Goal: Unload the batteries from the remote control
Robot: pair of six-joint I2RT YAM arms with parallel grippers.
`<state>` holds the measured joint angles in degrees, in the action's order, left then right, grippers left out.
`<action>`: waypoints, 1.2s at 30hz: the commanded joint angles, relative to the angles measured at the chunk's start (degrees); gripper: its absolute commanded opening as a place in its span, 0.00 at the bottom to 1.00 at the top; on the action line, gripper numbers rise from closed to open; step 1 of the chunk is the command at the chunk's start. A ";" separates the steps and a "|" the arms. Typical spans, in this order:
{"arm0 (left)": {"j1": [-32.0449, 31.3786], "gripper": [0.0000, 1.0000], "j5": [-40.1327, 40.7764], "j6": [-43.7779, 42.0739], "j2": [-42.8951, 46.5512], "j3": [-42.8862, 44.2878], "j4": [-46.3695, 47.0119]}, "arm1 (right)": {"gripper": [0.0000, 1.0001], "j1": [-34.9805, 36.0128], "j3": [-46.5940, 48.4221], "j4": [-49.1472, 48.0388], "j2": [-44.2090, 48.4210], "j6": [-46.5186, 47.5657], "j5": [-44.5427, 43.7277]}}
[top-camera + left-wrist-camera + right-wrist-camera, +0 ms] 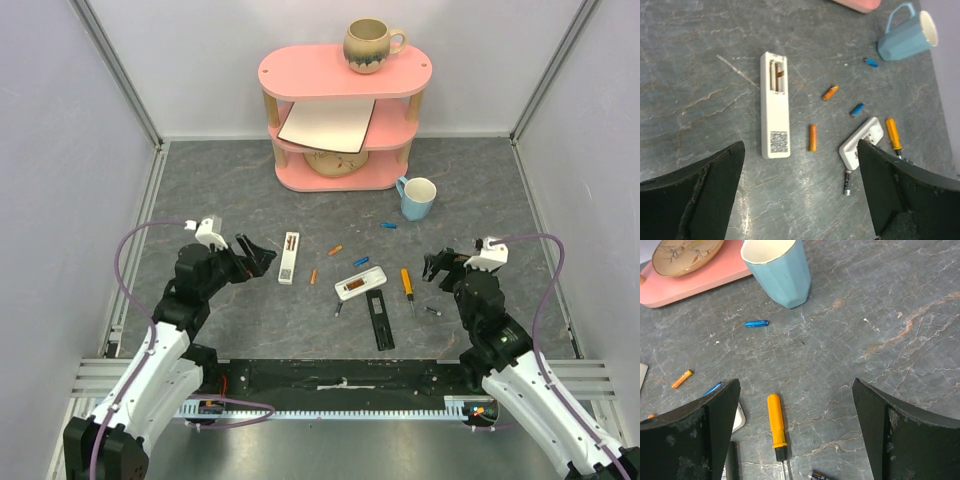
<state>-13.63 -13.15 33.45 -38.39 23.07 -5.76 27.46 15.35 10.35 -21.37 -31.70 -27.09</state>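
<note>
A long white remote (289,258) (775,105) lies back-up with its compartment open and something orange inside. A shorter white remote (360,284) (861,142) also lies open, next to a black remote (380,318). Loose batteries lie scattered: orange batteries (812,137) (830,92), blue batteries (857,109) (756,323), and dark batteries (847,182) (819,475). My left gripper (255,255) (800,150) hovers open just left of the long remote, holding nothing. My right gripper (437,268) (795,382) is open and empty, right of the orange-handled screwdriver (407,285) (776,425).
A blue mug (417,197) (777,267) stands behind the batteries. The pink shelf unit (345,75) at the back holds a brown mug (370,45), a white board and a bowl. Metal rails and white walls border the grey mat.
</note>
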 commanded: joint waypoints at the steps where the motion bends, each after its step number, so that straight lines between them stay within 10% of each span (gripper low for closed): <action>1: 0.27 0.99 2.95 1.09 -0.46 -2.32 3.65 | 0.98 -0.22 -0.41 -3.14 -1.66 -1.61 -1.12; 18: 0.18 0.99 19.30 -0.49 3.76 -6.81 1.28 | 0.98 -0.22 -1.38 -7.27 -8.95 -3.01 1.16; 36: 0.18 0.99 5.95 -12.26 4.73 6.81 -5.14 | 0.97 -0.30 0.29 -7.80 -9.13 -3.19 2.21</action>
<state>-13.61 -0.99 27.33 -32.25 24.99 -10.02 27.46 14.37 4.84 -30.81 -33.93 -25.26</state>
